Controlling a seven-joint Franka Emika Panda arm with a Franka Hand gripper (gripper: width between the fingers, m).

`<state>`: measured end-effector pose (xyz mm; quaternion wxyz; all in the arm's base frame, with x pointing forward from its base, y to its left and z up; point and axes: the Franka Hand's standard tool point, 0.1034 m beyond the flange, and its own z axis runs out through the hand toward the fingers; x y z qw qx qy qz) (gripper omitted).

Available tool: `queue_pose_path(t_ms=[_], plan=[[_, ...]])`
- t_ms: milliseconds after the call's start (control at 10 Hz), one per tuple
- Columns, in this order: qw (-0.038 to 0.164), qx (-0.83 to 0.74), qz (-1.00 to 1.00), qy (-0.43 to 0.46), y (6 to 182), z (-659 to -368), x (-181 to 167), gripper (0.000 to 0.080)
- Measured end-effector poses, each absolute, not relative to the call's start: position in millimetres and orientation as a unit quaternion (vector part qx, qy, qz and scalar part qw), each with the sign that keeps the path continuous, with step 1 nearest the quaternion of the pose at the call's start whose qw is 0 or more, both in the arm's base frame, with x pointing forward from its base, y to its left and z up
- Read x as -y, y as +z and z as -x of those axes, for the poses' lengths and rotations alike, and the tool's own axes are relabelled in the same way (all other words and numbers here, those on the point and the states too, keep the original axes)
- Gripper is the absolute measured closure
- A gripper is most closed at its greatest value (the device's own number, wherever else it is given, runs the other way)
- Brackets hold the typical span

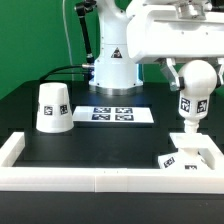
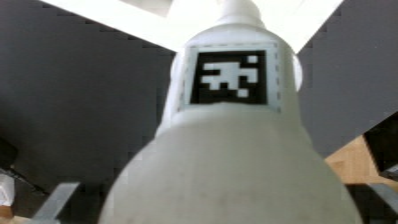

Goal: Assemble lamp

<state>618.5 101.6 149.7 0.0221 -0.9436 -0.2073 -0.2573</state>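
Your gripper [image 1: 194, 70] is clamped on the round end of the bulb [image 1: 190, 100]. The bulb is held upright, narrow end down, directly over the base [image 1: 197, 157], which lies at the exterior view's right. Contact between the bulb's tip and the base cannot be confirmed. In the wrist view the bulb fills the picture, tag facing the camera. The shade [image 1: 51, 107] stands wide end down on the black table [image 1: 110, 145], well apart at the exterior view's left. The marker board [image 1: 112, 114] lies between the shade and the bulb.

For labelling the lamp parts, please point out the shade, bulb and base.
shade [image 1: 54, 108]: exterior view, its side wall.
bulb [image 1: 198, 80]: exterior view, its round head.
base [image 1: 205, 153]: exterior view, its top face.
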Motion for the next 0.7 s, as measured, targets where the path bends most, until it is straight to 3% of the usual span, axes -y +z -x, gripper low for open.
queue_pose_path(t_ms=[700], plan=[[0.022,0.203,0.946,-0.250,139.7,-616.8,-96.1,0.0220]])
